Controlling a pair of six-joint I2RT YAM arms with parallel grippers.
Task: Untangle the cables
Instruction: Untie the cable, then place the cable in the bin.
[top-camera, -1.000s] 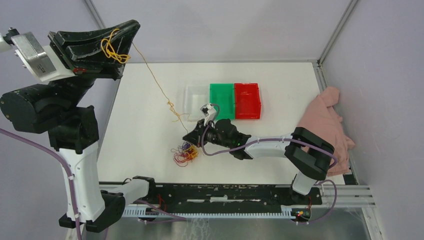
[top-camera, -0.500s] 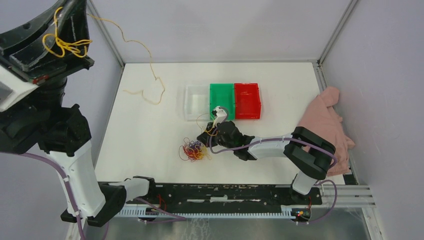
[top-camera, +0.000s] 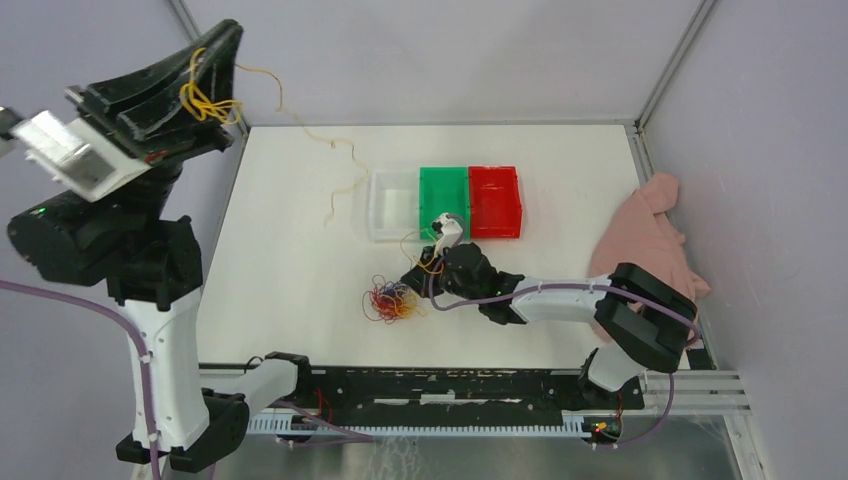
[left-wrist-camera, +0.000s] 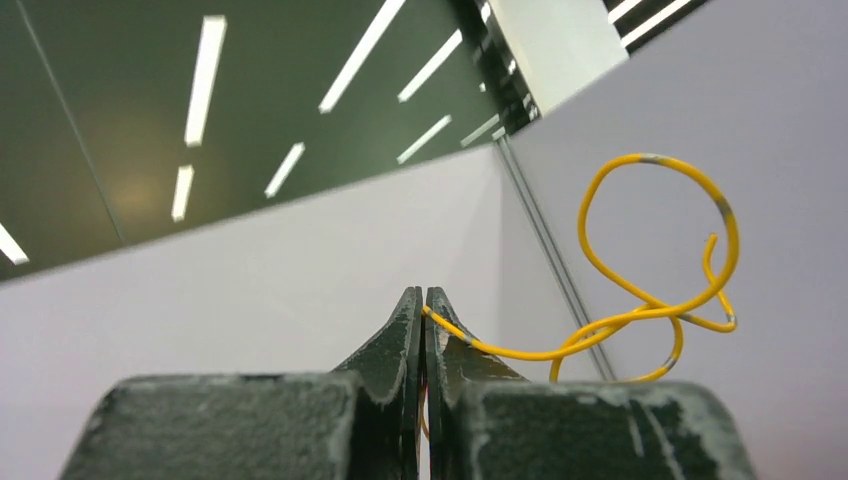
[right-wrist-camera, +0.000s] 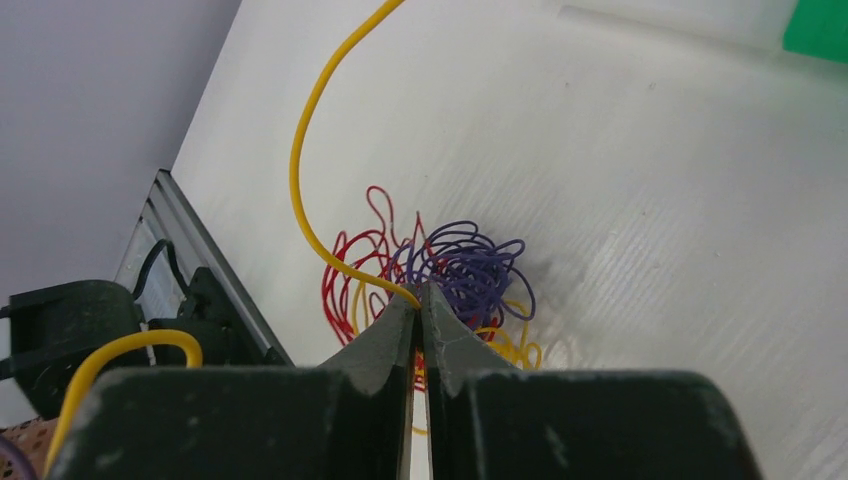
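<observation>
My left gripper (top-camera: 222, 55) is raised high at the far left, shut on the yellow cable (top-camera: 352, 160). The cable coils beside its fingers and trails down slack onto the table's far left. In the left wrist view the jaws (left-wrist-camera: 421, 305) pinch the yellow cable (left-wrist-camera: 650, 300), which loops to the right. My right gripper (top-camera: 412, 283) is low over the table, shut on a yellow strand (right-wrist-camera: 300, 170) at the edge of a tangle (top-camera: 392, 302) of red, dark purple and yellow wire. The tangle (right-wrist-camera: 460, 270) lies just past the fingertips (right-wrist-camera: 420, 297).
Three bins stand side by side at mid table: clear (top-camera: 393, 205), green (top-camera: 444, 200) and red (top-camera: 495, 200). A pink cloth (top-camera: 650, 240) lies over the right edge. White enclosure walls surround the table.
The yellow cable, taut from my left gripper to the tangle a second ago, now hangs slack across the far left of the table. The left arm swung about. The right gripper and tangle shifted slightly right.
</observation>
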